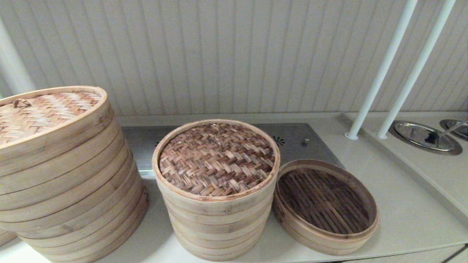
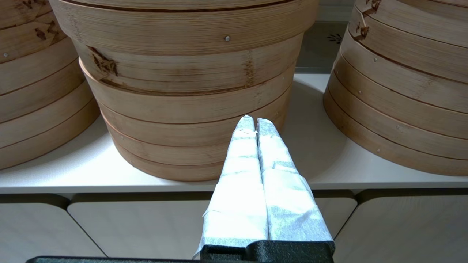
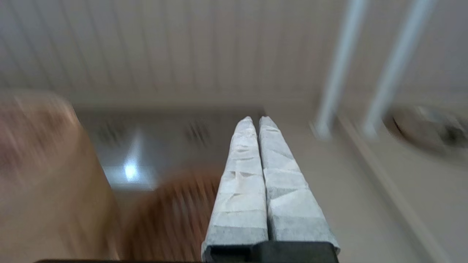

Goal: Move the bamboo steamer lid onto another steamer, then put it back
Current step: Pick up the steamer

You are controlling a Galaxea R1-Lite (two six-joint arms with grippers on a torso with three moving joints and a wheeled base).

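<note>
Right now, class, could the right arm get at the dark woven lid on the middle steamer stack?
Probably yes: the lid lies uncovered on top, and the right gripper is shut and on the move.

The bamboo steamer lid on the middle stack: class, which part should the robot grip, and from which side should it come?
Probably the pale band rim of the bamboo steamer lid, on its right edge, coming from above. The woven top lies flat and shows no handle, so only the rim offers a hold. The right side faces the shallow steamer tray, while the big stack crowds the left. The right tool is shut and would need to open first.
</note>
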